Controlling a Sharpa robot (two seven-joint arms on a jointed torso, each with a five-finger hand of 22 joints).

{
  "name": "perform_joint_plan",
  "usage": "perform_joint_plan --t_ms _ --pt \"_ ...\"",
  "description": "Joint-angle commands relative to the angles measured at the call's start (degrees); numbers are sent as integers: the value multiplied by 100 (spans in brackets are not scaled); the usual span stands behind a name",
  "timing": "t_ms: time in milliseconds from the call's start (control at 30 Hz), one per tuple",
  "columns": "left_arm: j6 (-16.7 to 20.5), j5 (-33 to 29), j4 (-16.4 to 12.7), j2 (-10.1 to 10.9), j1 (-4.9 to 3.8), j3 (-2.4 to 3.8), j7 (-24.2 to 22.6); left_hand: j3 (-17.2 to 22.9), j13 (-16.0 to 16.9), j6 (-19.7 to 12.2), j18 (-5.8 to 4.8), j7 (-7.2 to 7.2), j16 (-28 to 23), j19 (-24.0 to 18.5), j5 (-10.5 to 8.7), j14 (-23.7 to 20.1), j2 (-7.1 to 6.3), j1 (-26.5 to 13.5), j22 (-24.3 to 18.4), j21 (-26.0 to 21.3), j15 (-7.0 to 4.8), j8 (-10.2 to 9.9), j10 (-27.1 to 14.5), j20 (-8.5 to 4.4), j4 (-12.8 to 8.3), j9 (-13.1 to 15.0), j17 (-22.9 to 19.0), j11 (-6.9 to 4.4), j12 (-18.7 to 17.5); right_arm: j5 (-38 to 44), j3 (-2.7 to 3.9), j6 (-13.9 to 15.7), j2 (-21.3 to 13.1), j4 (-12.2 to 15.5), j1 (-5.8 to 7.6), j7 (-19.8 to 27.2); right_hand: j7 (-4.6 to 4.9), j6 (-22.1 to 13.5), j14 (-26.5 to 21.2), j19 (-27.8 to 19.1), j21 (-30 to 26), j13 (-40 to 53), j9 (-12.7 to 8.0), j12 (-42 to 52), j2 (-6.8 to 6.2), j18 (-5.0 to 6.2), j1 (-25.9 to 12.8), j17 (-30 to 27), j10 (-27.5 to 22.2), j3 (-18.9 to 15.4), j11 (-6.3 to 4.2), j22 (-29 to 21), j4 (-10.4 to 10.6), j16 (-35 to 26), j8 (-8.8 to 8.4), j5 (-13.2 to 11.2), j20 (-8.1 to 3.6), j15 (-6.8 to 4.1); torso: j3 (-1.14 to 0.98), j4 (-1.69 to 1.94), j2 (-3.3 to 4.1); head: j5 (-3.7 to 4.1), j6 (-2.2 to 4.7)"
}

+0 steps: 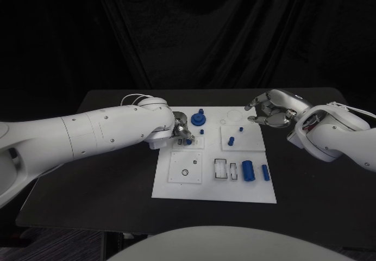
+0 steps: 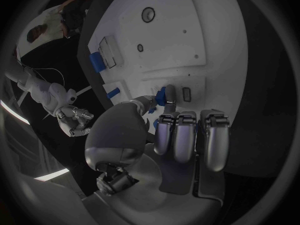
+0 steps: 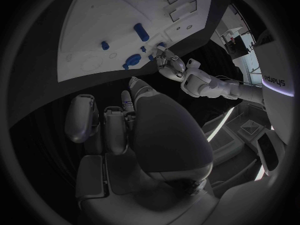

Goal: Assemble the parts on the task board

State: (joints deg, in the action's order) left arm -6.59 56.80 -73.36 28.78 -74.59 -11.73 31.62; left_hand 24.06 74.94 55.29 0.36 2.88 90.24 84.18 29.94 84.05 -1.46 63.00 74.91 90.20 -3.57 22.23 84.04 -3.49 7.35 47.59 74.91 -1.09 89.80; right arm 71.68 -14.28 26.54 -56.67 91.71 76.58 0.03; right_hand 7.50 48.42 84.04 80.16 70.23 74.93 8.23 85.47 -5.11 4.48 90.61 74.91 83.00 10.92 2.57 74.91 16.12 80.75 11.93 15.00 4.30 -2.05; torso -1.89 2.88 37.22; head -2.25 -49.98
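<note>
The task board [image 1: 215, 187] is white with thin black outlines marking its slots, and it lies on a black table [image 1: 94, 179]. On the board, a large blue cylinder [image 1: 248, 170] and a slimmer blue pin [image 1: 265, 173] lie near its right edge. A blue knobbed part [image 1: 199, 117] stands near the board's far edge, with a small blue peg [image 1: 231, 141] nearer the board's middle. The left hand [image 1: 180, 130] is silver on a white arm, a small blue piece [image 2: 167, 95] at its fingertips. The right hand [image 1: 270, 113] is silver too, beyond the board's far right corner.
</note>
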Motion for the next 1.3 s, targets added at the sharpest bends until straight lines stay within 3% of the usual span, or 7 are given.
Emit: perform_joint_plan --t_ms 33,500,1133,1300 --pt "-80 -16 -23 4 64 -37 -55 132 1506 15 -36 -41 -24 582 -23 595 24 5 1509 -20 -27 -47 596 -35 -124 2 1509 -30 20 34 4 -33 -7 -4 -16 -101 22 19 200 -23 -32 839 -5 -18 32 39 31 413 -43 30 -4 514 -4 -20 3 20 28 51 -3 -5 -2 -6 -2" --pt "164 -16 -152 92 66 -37 -112 211 1506 57 -36 -45 -24 582 50 595 -6 36 1509 -20 -33 -73 596 -37 -243 33 1509 -37 20 34 4 -42 -22 -3 -23 -106 25 21 197 -31 -48 834 -9 -23 33 42 34 408 -49 36 0 508 -5 -24 3 28 31 55 5 2 5 4 -2" --pt "458 -16 -252 198 67 -37 -235 237 1506 88 -36 -49 -24 582 91 595 -22 32 1509 -20 -36 -77 596 -40 -283 50 1509 -41 20 34 4 -55 -30 2 -30 -120 25 21 197 -31 -48 834 -9 -23 33 42 34 408 -49 36 0 508 -5 -24 3 28 31 55 -2 -6 6 -22 -2" --pt "510 -16 -277 211 67 -37 -257 238 1506 92 -36 -49 -24 582 93 595 -24 29 1509 -20 -37 -77 596 -40 -284 52 1509 -41 20 34 4 -58 -31 4 -31 -127 29 23 195 -36 -60 829 -15 -26 35 44 34 404 -54 42 5 504 -3 -28 2 35 35 60 0 8 4 -13 -2"
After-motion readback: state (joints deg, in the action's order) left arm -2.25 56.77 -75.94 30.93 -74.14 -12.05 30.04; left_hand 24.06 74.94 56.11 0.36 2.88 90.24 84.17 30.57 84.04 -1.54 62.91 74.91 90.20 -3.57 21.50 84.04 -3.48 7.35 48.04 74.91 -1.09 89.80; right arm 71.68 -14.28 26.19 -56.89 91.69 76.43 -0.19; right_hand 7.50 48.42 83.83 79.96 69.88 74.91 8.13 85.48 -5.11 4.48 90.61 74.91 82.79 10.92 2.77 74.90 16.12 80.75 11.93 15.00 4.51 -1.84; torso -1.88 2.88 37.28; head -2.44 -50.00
